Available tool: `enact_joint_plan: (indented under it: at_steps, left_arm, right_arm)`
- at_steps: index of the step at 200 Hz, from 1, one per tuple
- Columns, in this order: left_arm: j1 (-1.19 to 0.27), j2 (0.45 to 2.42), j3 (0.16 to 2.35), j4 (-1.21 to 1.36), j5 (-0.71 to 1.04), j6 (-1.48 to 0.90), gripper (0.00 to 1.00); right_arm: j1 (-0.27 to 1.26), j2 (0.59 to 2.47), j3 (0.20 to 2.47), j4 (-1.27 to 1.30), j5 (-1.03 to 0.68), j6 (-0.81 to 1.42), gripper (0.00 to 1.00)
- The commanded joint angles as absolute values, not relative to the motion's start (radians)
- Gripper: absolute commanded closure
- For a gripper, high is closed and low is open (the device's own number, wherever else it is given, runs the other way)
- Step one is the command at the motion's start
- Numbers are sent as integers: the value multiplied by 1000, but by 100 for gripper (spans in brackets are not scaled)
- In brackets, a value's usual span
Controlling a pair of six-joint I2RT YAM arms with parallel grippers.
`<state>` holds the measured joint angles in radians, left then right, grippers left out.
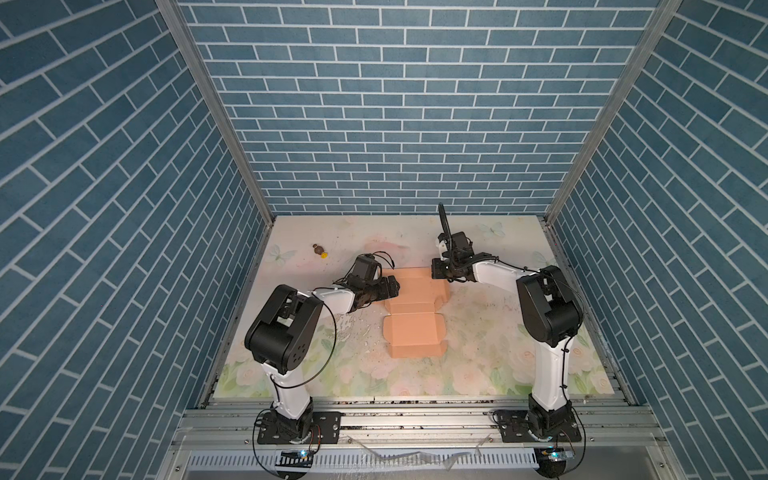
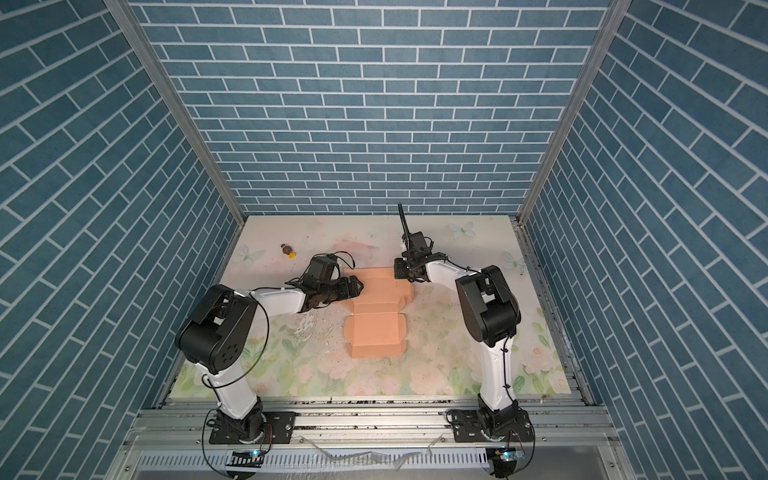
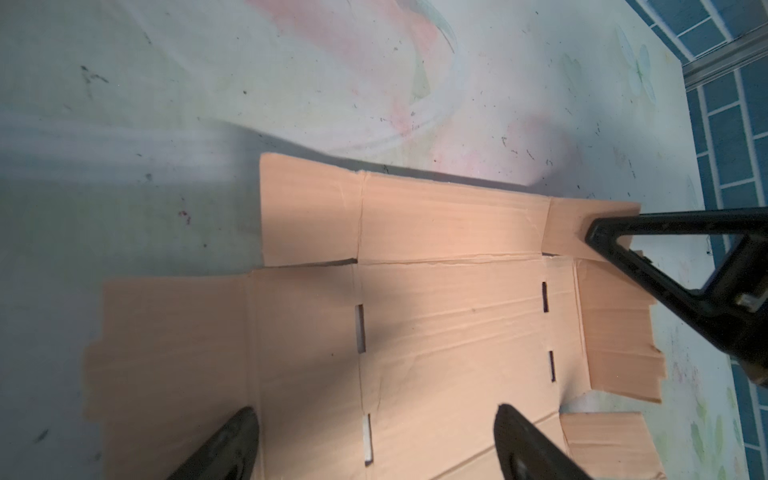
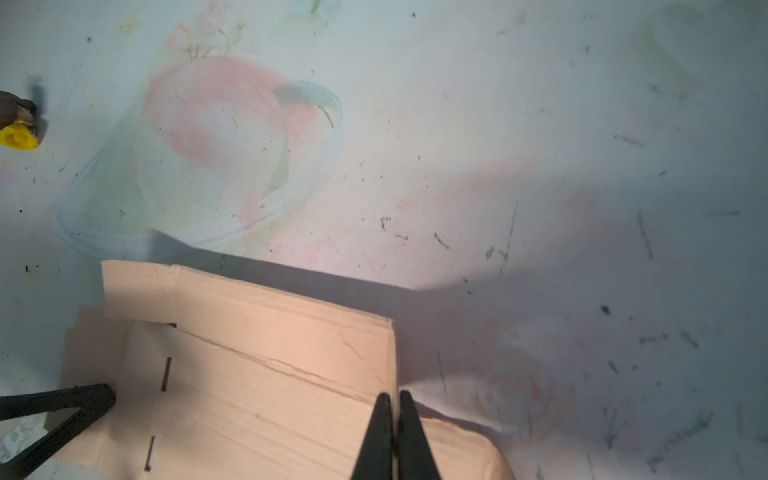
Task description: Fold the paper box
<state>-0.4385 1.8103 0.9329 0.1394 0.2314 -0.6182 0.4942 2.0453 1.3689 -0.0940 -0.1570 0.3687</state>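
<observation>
On the far left of the flower-printed bench lies a tiny brown-and-yellow object, well apart from the work. The left claw hovers with its 2 fingers spread wide over the left side of the paper box and holds nothing. The box is a flat peach-orange die-cut cardboard sheet with creases, slots and flaps, lying mid-bench and running from near to far. At the sheet's far right corner the right claw is pinched shut on the paper box, at the end of the far panel. In the right wrist view that panel is tilted up off the bench.

The step in hand looks like raising that far wall along its crease. To do it well, the right claw should swing the panel about the crease rather than pull, since thin card may tear or drag. The left claw would best press the base panel down just beside the crease, so the sheet cannot slide and the fold lands on the scored line.
</observation>
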Motion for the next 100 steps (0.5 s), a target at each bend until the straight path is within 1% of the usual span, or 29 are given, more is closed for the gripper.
enact_joint_plan:
  at_steps: [1,49,100]
  left_arm:
    - [-426,1828,949,12,227,-641,9]
    - [-422,1735,1059,-137,239,-668,6]
    - [-410,1668,1255,-373,274,-617,4]
  right_arm:
    - [489,2031,1321,-22,-129,360,96]
    - [494,1906,1159,129,-94,385,100]
    - [548,1740,930,321,61,366,100]
